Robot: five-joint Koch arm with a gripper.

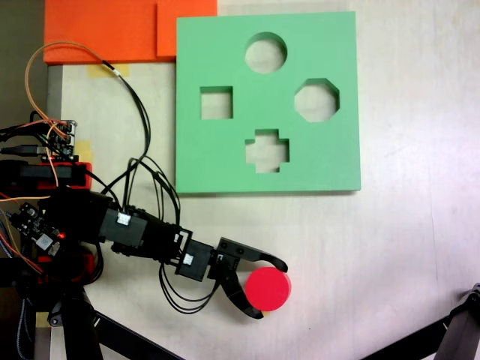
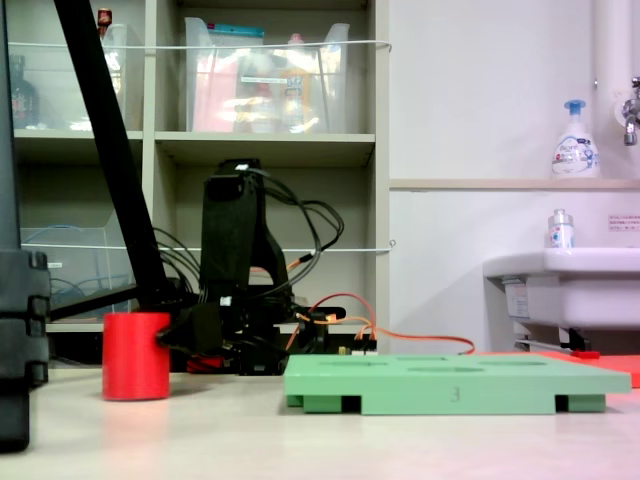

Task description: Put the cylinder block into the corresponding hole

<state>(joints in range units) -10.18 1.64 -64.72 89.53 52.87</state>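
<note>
We see the gripper [image 1: 271, 289] down at table level with its 2 black jaws spread wide around the cylinder block [image 1: 268, 289], one jaw curving over the top edge of the red disc in the overhead fixed view and the other curving under it. The jaws bracket the block but we cannot tell that they press on it, so we read the gripper as open and holding nothing. The block stands upright on the pale table [image 1: 405, 247], well apart from the green foam board [image 1: 225, 157], below the board's lower edge in that view. In the low fixed view the block [image 2: 136, 356] sits flat on the table with the arm [image 2: 238, 270] behind it and the board [image 2: 455, 384] off to the right.

We judge the grasp itself to be the first risk: the jaw tips reach only to about the block's middle, so a close from here could squeeze the soft foam off-centre and squirt it out, or tip it.

The second risk is the target. The corresponding hole [image 1: 265, 52] is the round cutout at the far edge of the board, with a square cutout [image 1: 216, 103], an octagonal cutout [image 1: 316, 100] and a cross cutout [image 1: 267, 150] nearer. The octagon is about the same width, so a small aiming error could seat the block there or leave it on the rim.

The loose cables [image 1: 142, 112] near the board's left edge could also snag on the reach.
</note>
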